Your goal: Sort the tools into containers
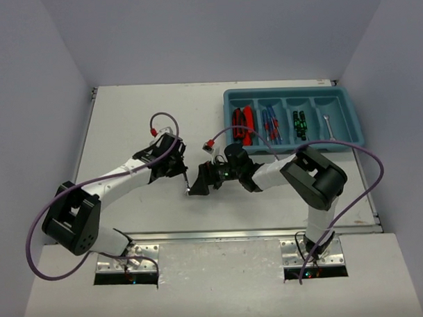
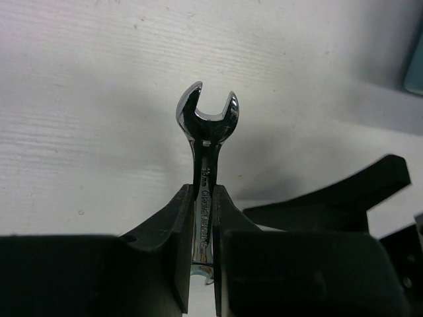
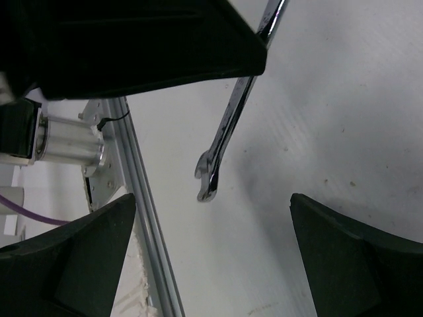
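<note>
From overhead the two arms are meeting mid-bench (image 1: 127, 120), and the small silver wrench (image 2: 208, 119) between them is showing only as a thin sliver. The left gripper (image 2: 206, 198) is pinching its fingers narrowly on the wrench's shank. The lower shank is disappearing between them, and its stamped lettering is partly readable. The open-ended head is sticking out past the fingertips. The right gripper (image 3: 210, 205) is facing the wrench's other end with fingers spread wide, one on either side of it, touching nothing. Further right, the teal tray (image 1: 292, 93) is holding red-and-black tools (image 1: 243, 122), blue screwdrivers (image 1: 269, 125), green-marked black screwdrivers (image 1: 299, 124) and a second wrench (image 1: 329, 126), each kind in its own compartment.
</note>
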